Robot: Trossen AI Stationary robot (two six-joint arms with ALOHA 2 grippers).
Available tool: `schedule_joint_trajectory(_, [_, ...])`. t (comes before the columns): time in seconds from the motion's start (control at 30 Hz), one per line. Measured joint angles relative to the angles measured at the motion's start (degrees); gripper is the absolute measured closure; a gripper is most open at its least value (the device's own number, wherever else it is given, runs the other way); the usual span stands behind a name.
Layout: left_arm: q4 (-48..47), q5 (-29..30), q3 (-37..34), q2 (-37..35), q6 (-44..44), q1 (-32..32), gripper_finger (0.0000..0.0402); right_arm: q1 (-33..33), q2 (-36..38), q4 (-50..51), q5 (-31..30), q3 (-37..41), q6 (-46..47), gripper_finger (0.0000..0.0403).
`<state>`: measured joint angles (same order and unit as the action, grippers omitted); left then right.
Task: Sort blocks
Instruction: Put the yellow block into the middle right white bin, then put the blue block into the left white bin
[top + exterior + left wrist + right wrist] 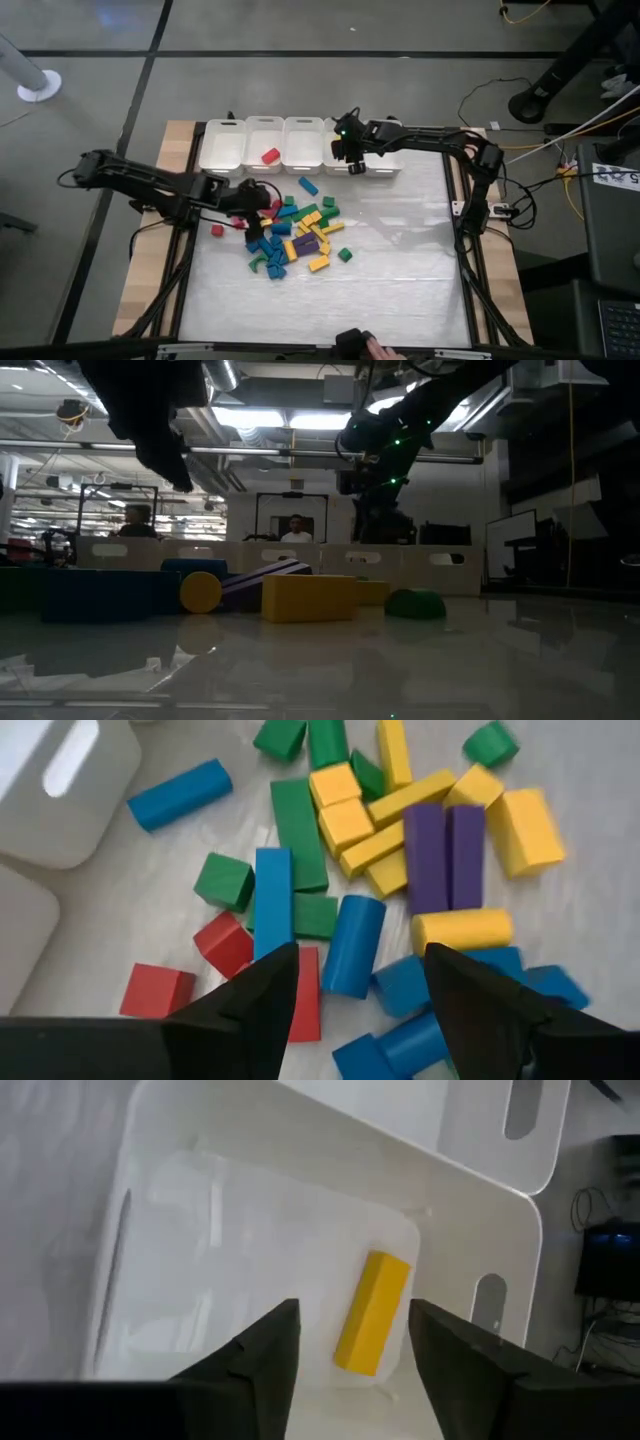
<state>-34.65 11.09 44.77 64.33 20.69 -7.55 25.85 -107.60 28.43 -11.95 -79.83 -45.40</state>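
The right gripper (345,1345) is held over a white bin (480,1190), its fingers parted and empty; a yellow block (372,1312) is seen lying loose on the bin floor just beyond the fingertips. A red block (270,155) lies in another bin well to one side. The left gripper (360,990) is partly open and empty just above the heap of blocks (400,850), nearly all still unsorted. Little is judged done.

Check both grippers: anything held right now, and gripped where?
Nothing held. The right gripper is open above a white bin, with a yellow block lying loose on the bin floor. The left gripper is open over the block pile, gripping nothing.
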Motion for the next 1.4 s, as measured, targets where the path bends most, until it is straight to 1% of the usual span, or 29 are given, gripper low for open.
schedule_joint_trajectory(0.17, [2.85, 0.00, 0.00, 5.24, -3.10, 0.02, 0.0196, 0.00, -0.03, 0.04, -0.87, 0.00, 0.01, 0.0192])
schedule_joint_trajectory(0.33, [5.06, 0.00, 0.00, 10.17, -5.12, 0.02, 0.0196, -0.78, -0.03, 0.31, -7.14, 0.00, 0.03, 0.0189])
schedule_joint_trajectory(0.43, [5.47, -0.10, 0.00, 12.48, -6.17, 0.02, 0.0196, -2.26, -0.01, 0.31, -12.45, 0.00, 0.01, 0.0189])
schedule_joint_trajectory(0.57, [5.66, -2.26, 0.00, 14.99, -6.32, 0.02, 0.0196, -4.75, -0.01, 0.34, -17.54, 0.00, -1.62, 0.0189])
schedule_joint_trajectory(0.73, [6.16, -3.23, -0.01, 17.16, -6.52, 0.02, 0.0196, -7.45, 0.01, 0.04, -20.15, 0.00, -4.72, 0.0189])
schedule_joint_trajectory(0.87, [7.32, -3.21, -0.02, 18.57, -7.66, 0.02, 0.0196, -9.29, 0.01, 0.06, -21.49, 0.00, -5.03, 0.0189])
schedule_joint_trajectory(1.07, [7.46, -3.23, -0.45, 20.21, -7.39, 0.07, 0.0196, -12.57, 0.03, 0.27, -27.20, -0.02, -6.12, 0.0189])
schedule_joint_trajectory(1.23, [8.98, -3.07, -0.44, 21.03, -7.33, 0.12, 0.0196, -15.49, 0.03, 0.27, -29.96, -0.04, -6.15, 0.0189])
schedule_joint_trajectory(1.4, [8.43, -3.21, -0.52, 21.06, -7.43, 0.07, 0.0199, -18.51, 0.05, 0.65, -33.68, -0.04, -6.15, 0.0189])
